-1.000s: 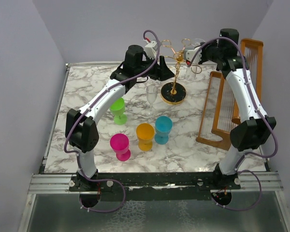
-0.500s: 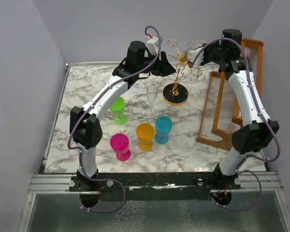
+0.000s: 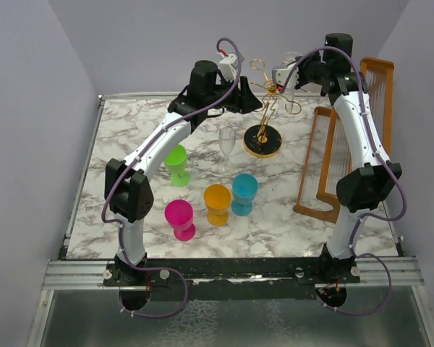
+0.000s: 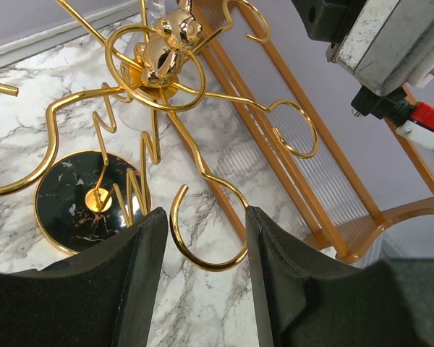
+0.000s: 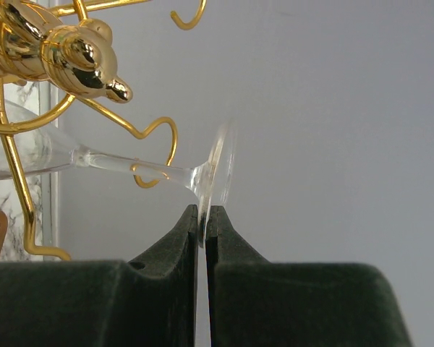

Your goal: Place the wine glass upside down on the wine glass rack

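The gold wine glass rack [image 3: 261, 139] stands at the back of the table, its pole leaning. In the left wrist view its hub [image 4: 163, 50] and black base [image 4: 72, 210] show. My left gripper [image 4: 206, 217] is closed around one ring-ended arm [image 4: 202, 264], which spans the gap between the fingers. My right gripper [image 5: 202, 211] is shut on the foot rim of a clear wine glass [image 5: 134, 166]. The glass hangs upside down, its stem passing a gold hook just below the rack's top. From above, the right gripper [image 3: 283, 75] sits right of the rack top.
A second clear glass [image 3: 226, 142] stands left of the rack base. Green [image 3: 176, 160], pink [image 3: 179, 217], orange [image 3: 218, 202] and blue [image 3: 244, 191] cups stand in front. A brown wooden slatted frame [image 3: 345, 155] lies along the right side, close to the right arm.
The left jaws have narrowed onto the rack's ring arm and the left arm rose slightly. The right arm has moved the glass only slightly, still beside the rack top.
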`<state>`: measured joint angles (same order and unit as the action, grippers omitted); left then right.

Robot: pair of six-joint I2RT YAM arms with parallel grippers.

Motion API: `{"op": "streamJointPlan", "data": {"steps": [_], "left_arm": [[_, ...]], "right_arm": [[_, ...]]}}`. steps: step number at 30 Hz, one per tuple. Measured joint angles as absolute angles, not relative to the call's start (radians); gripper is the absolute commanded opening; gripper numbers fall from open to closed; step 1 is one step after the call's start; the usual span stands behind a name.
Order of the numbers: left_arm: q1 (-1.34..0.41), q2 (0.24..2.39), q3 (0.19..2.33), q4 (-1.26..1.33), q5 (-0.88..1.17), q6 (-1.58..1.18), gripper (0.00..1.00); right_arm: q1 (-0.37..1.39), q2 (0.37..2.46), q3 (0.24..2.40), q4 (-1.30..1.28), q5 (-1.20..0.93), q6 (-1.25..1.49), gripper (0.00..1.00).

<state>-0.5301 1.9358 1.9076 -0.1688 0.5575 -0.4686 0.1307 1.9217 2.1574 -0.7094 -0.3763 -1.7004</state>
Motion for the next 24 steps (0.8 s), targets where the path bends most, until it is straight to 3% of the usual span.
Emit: {"op": "streamJointPlan", "data": {"steps": [24], "left_arm": [[-0.518, 1.936, 1.908, -0.178, 0.557, -0.433, 0.5]], "right_arm": [[0.13, 2.081, 2.333, -0.755, -0.417, -1.734, 0.01]]}}
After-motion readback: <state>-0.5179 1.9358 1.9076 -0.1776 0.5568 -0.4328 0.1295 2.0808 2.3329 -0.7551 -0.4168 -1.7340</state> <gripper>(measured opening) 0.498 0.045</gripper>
